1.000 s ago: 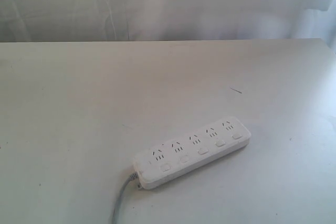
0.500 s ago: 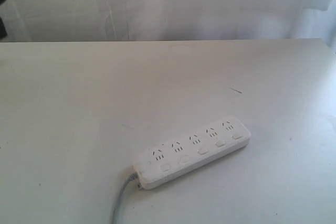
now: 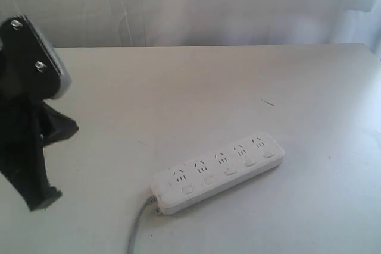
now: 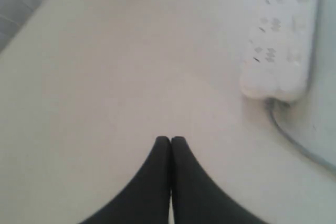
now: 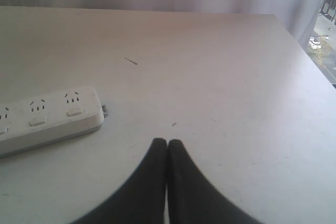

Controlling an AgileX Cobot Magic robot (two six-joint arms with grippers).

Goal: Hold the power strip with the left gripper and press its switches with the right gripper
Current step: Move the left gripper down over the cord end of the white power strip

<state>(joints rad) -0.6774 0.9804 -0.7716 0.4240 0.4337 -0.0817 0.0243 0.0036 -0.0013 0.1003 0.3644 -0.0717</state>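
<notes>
Near edge: grey cord [image 3: 137, 230], entering long flat white plastic power strip [image 3: 217, 172], diagonal on white table [image 3: 178, 87], right of centre. Black-fingered left gripper [image 4: 170, 141]: fingers pressed together, empty, well apart from strip. Black-fingered right gripper [image 5: 167, 142]: same, near strip's cordless end, not touching. Behind: white curtain [image 3: 208, 4].

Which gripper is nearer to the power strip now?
The right one. The left gripper, shut, hangs well apart from the power strip, off the end with the cord, not touching. The right gripper, also shut, hangs near the other end, outside the exterior view.
</notes>
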